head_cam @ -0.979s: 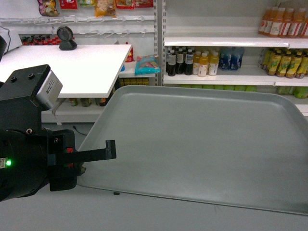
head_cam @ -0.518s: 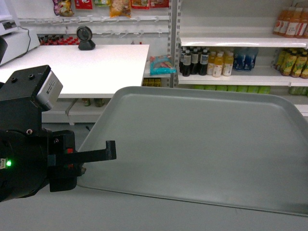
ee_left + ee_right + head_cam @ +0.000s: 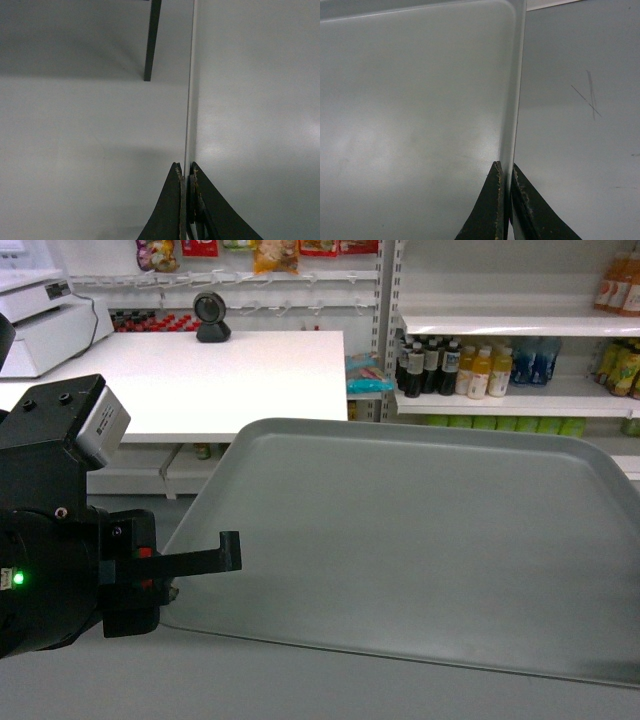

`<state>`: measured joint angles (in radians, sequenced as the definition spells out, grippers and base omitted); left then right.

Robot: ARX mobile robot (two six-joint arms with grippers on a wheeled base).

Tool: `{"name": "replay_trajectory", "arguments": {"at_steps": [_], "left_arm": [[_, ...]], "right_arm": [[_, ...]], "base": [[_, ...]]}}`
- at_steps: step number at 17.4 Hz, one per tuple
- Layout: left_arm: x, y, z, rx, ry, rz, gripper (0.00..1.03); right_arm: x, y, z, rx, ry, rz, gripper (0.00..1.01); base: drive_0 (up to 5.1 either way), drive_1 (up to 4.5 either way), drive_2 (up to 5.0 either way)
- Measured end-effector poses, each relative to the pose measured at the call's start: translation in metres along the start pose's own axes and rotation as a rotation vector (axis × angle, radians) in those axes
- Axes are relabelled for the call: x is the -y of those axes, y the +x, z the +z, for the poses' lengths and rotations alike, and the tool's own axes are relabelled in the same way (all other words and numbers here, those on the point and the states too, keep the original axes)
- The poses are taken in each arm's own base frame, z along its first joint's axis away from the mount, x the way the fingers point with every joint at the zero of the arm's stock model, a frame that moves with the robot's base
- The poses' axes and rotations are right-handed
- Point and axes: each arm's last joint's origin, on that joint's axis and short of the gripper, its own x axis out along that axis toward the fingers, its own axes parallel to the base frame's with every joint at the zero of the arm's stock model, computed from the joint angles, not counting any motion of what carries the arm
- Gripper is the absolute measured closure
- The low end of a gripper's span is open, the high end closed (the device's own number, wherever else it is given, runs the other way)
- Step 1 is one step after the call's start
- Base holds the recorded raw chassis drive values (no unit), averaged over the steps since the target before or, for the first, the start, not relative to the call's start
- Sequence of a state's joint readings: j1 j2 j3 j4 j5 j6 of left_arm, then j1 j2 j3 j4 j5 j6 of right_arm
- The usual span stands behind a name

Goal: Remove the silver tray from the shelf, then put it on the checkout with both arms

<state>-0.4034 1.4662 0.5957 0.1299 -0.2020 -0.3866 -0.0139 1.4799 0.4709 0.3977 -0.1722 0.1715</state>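
A: Near the camera, what is filling the head view?

B: The tray (image 3: 420, 540) is filling it, held in the air over the grey floor (image 3: 150, 680). It is showing a matte grey-green face, plain and unmarked, with rounded corners and a low raised rim.

A: Where are the grippers sitting on it?

B: The left gripper (image 3: 186, 172) is pinching the tray's left rim, its two dark fingers (image 3: 170, 210) pressing close together with only the thin edge between them. The right gripper (image 3: 506, 172) is doing the same on the right rim, its fingers (image 3: 487, 210) clamping the edge from both sides.

A: Is the right arm showing in the head view?

B: No, only the left arm (image 3: 60, 530) is showing there, at the near left, with a green light glowing on it.

A: And what is lying beyond the tray?

B: The checkout (image 3: 200, 375) is standing to the far left, well apart from the tray, with a black scanner (image 3: 211, 316) sitting on it. The shelf (image 3: 520, 325) with bottles (image 3: 470, 368) is standing at the far right.
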Motion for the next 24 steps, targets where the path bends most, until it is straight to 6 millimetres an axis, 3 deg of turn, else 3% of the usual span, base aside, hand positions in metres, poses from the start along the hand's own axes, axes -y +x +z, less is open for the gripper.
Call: {"name": "replay_trajectory", "arguments": {"at_steps": [24], "left_arm": [[-0.0011, -0.0002, 0.0001, 0.000, -0.002, 0.003, 1.01]], "right_arm": [[-0.0005, -0.0002, 0.0000, 0.001, 0.000, 0.002, 0.98]], "base": [[-5.1, 2.39, 2.4]]}}
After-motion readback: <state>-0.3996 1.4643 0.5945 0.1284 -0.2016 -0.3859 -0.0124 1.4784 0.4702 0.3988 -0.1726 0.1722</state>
